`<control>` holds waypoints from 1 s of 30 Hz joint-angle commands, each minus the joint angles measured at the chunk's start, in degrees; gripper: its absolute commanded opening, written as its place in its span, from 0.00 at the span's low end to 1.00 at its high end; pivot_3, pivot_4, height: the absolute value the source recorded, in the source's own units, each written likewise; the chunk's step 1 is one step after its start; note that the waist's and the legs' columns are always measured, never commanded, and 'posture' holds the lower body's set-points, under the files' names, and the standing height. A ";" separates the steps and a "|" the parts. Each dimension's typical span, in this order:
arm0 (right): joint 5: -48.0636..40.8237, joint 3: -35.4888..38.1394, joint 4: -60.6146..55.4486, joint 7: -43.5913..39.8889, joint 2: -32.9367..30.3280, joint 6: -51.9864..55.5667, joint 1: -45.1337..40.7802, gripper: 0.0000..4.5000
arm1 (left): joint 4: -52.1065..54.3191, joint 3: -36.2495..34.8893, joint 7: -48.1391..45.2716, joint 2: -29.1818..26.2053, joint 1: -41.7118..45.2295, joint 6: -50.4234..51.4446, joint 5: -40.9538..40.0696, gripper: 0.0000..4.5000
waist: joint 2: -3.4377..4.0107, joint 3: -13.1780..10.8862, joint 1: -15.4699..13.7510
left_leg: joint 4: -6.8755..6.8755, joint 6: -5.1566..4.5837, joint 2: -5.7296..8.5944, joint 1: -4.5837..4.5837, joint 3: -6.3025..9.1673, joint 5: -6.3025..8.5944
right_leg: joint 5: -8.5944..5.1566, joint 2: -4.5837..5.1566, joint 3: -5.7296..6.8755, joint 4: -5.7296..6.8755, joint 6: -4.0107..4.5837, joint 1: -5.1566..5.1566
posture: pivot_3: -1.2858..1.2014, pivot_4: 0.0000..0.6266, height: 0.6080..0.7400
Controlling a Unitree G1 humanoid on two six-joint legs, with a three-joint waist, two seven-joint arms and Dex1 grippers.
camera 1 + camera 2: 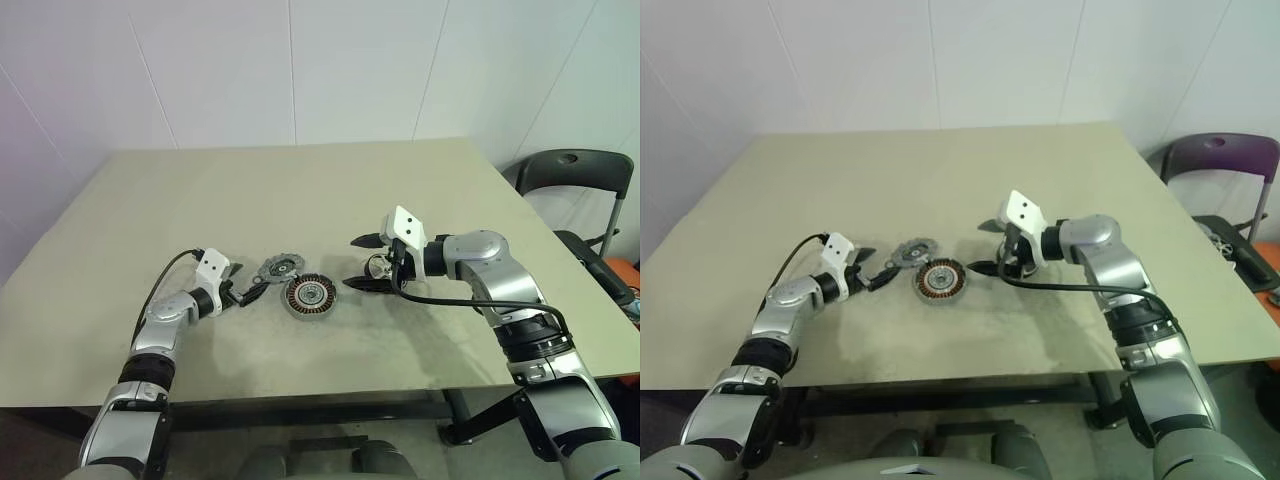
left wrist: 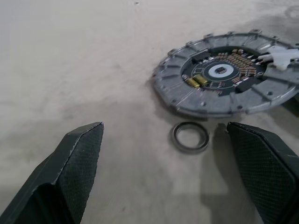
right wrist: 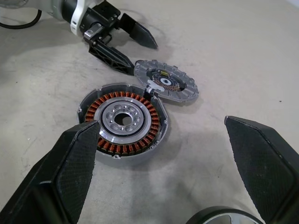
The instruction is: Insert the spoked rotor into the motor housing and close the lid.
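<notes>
Left gripper (image 1: 238, 285), jaws spread wide and empty, sat at centre-left of the head view, just beside the lid (image 1: 278, 268) and a small ring washer (image 2: 189, 137). Right gripper (image 1: 363, 262), jaws likewise wide, empty. Between them on the tabletop (image 1: 300, 190): motor housing (image 1: 307, 296), touching the lid. Spoked rotor (image 3: 219, 217) lay near the right jaws.

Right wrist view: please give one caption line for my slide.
Open right gripper above the copper-wound motor housing, the lid beside it.
</notes>
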State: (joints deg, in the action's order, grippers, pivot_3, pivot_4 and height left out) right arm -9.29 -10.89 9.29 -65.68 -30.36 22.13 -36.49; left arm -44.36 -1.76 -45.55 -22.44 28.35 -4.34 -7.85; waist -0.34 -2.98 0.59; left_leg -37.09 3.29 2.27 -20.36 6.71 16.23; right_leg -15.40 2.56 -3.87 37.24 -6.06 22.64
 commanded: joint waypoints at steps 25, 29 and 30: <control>-0.20 0.08 -1.03 0.82 0.00 -1.05 -1.64 1.00 | 15.42 -2.36 -0.87 -2.92 -11.67 7.44 -3.58 0.15 | 0.07 0.05 0.86 | 0.13 -0.02 -0.08 0.34 -0.03 0.00 | 0.02 -0.06 -0.18 -0.03 -0.02 -0.18 | 0.52 0.00 1.00; -0.19 -0.05 -1.27 0.97 0.03 -0.86 -1.58 1.00 | 25.11 -4.84 -1.65 -5.43 -17.66 11.48 -7.39 0.15 | 0.07 0.04 1.17 | 0.16 -0.03 -0.12 0.22 -0.01 0.01 | 0.02 -0.05 -0.22 -0.03 -0.01 -0.05 | 0.52 0.00 1.00; -0.19 -0.11 -1.28 0.98 0.06 -0.84 -1.57 1.00 | 27.05 -5.46 -1.80 -5.95 -18.97 12.38 -8.31 0.15 | 0.07 0.04 1.23 | 0.15 -0.04 -0.11 0.19 -0.01 0.01 | 0.02 -0.03 -0.21 -0.03 -0.01 -0.03 | 0.52 0.00 1.00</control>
State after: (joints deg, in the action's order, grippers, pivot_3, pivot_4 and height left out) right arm -9.20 -11.12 9.34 -64.85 -30.30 21.89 -36.61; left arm -20.46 -5.30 -46.99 -27.09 10.47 6.27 -14.42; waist -0.26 -2.94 1.83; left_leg -36.95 3.25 2.16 -20.18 6.70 16.24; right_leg -15.38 2.53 -4.09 37.21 -6.07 22.61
